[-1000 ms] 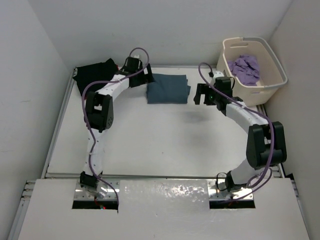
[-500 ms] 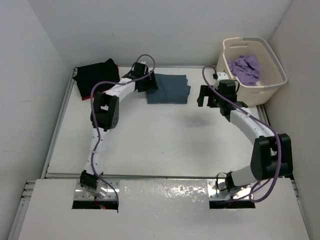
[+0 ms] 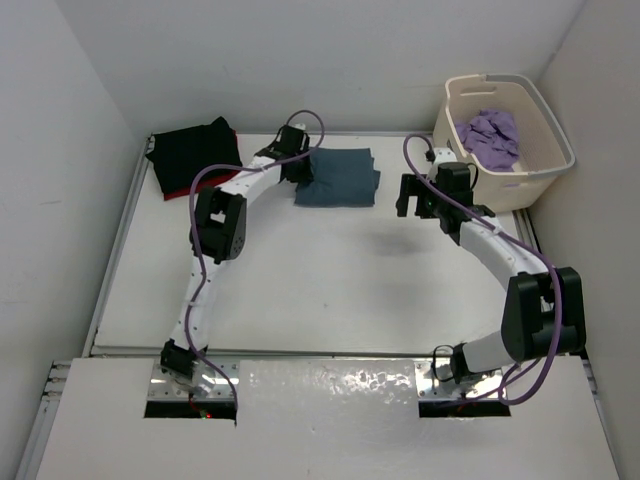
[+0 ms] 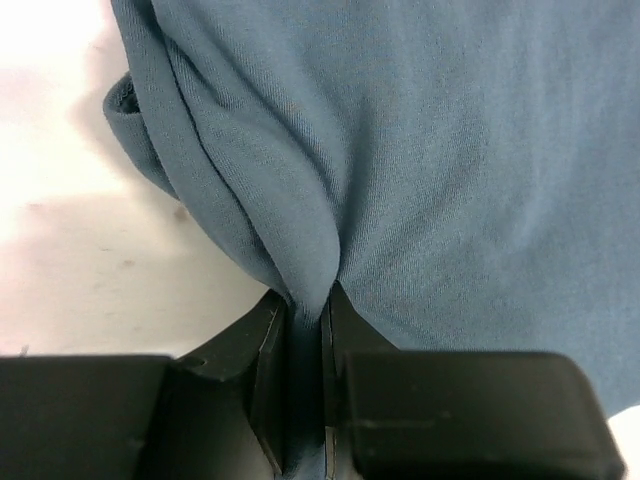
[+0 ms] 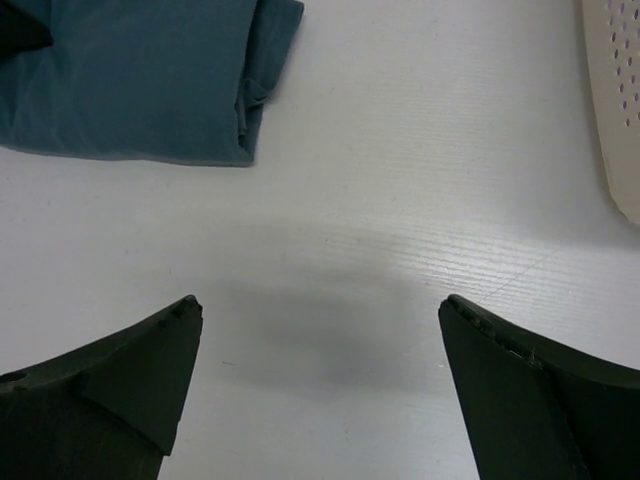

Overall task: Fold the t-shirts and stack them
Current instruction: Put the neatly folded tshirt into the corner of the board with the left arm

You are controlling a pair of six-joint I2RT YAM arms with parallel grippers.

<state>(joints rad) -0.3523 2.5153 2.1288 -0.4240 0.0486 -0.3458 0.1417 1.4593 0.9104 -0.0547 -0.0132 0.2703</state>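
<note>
A folded slate blue-grey t-shirt (image 3: 340, 177) lies at the back middle of the table. My left gripper (image 3: 300, 172) is at its left edge, shut on a pinched fold of the blue-grey cloth (image 4: 300, 200). A black t-shirt (image 3: 190, 150) lies on a red one at the back left corner; only a red edge (image 3: 172, 195) shows. A lavender t-shirt (image 3: 490, 135) lies crumpled in the tub. My right gripper (image 3: 412, 195) hangs open over bare table right of the blue-grey t-shirt (image 5: 130, 75), holding nothing.
The cream plastic tub (image 3: 530, 165) stands at the back right corner, its perforated wall (image 5: 615, 100) close to my right gripper. White walls enclose the table on three sides. A raised rim (image 3: 125, 240) runs along the table's left edge.
My left gripper moved right onto the blue-grey t-shirt's left edge and shut on a fold of it. My right arm shifted slightly toward the tub, still open.
</note>
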